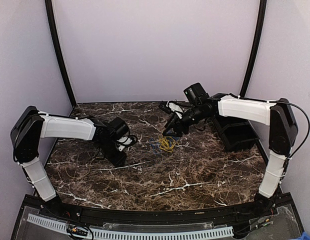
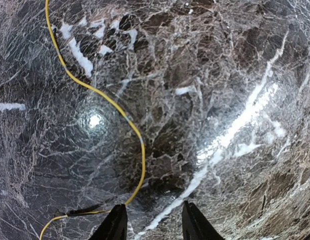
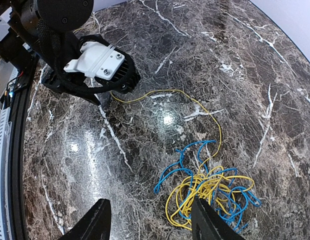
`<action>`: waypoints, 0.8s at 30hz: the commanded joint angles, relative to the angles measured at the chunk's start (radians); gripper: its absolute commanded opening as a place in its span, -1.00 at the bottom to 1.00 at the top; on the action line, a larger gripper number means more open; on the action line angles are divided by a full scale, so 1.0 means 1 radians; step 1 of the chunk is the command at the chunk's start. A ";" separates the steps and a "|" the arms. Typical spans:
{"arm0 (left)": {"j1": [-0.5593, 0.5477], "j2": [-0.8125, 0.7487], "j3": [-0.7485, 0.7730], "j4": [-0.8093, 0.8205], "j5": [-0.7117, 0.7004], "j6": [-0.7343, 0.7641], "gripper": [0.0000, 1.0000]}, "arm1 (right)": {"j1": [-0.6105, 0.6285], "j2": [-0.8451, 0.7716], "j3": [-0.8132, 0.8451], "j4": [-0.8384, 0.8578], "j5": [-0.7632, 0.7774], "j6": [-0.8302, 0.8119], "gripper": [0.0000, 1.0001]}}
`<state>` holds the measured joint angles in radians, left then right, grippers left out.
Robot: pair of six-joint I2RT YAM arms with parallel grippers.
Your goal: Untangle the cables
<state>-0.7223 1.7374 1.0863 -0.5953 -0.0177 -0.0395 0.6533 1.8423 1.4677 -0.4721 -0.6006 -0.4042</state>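
Note:
The cables lie as a tangle of yellow and blue wires on the marble table, mid-table in the top view. One yellow strand runs out of the tangle toward my left gripper. In the left wrist view this yellow wire curves down the table and passes by the left fingertip. My left gripper is open and low over the table. My right gripper is open and hovers above the tangle's left side, with its right finger over the wires.
A black box stands at the right behind the right arm. The dark marble table has a black rail with a white cable strip along the near edge. Light purple walls enclose the back and sides.

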 commanded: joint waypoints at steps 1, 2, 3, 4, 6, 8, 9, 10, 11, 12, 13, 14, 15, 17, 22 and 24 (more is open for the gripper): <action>-0.001 0.010 0.011 0.024 -0.051 0.062 -0.25 | 0.009 0.012 0.005 0.010 -0.003 -0.003 0.12; -0.002 0.012 0.009 0.030 -0.064 0.074 -0.27 | 0.009 0.014 0.005 0.008 -0.003 -0.003 0.12; -0.001 0.012 0.009 0.041 -0.067 0.078 -0.30 | 0.009 0.015 0.005 0.007 -0.004 -0.003 0.12; -0.002 0.013 0.004 0.048 -0.074 0.089 -0.30 | 0.009 0.014 0.005 0.008 -0.004 -0.002 0.12; -0.002 0.014 -0.007 0.071 -0.090 0.105 -0.33 | 0.009 0.015 0.004 0.008 -0.002 0.000 0.12; -0.003 0.015 -0.023 0.097 -0.101 0.123 -0.39 | 0.009 0.015 0.003 0.008 -0.002 0.002 0.12; -0.003 0.017 -0.026 0.108 -0.101 0.128 -0.43 | 0.009 0.014 0.004 0.006 -0.002 0.001 0.12; -0.002 0.022 -0.030 0.111 -0.099 0.135 -0.45 | 0.009 0.014 0.005 0.005 -0.002 0.003 0.12; -0.003 0.026 -0.031 0.110 -0.090 0.138 -0.49 | 0.009 0.014 0.005 0.003 -0.002 0.003 0.12; -0.003 0.031 -0.030 0.107 -0.084 0.140 -0.52 | 0.009 0.011 0.005 0.004 -0.001 0.003 0.12; -0.002 0.033 -0.030 0.102 -0.075 0.140 -0.55 | 0.010 0.010 0.004 0.003 -0.001 0.004 0.12; -0.003 0.035 -0.030 0.100 -0.072 0.140 -0.57 | 0.009 0.009 0.002 0.003 0.001 0.002 0.12; -0.002 0.036 -0.030 0.090 -0.070 0.138 -0.59 | 0.009 0.006 0.002 0.003 0.002 0.002 0.12; -0.002 0.040 -0.025 0.067 -0.070 0.134 -0.62 | 0.009 0.006 0.000 0.003 0.003 0.002 0.12; -0.002 0.049 -0.004 0.028 -0.064 0.105 -1.00 | 0.009 0.007 0.007 0.002 0.002 0.005 0.12; -0.002 0.039 0.005 0.026 -0.048 0.094 -1.00 | 0.009 0.007 0.018 -0.009 0.001 0.003 0.12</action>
<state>-0.7223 1.7821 1.0737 -0.5152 -0.0895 0.0727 0.6533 1.8469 1.4677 -0.4736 -0.6006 -0.4053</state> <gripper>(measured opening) 0.012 0.561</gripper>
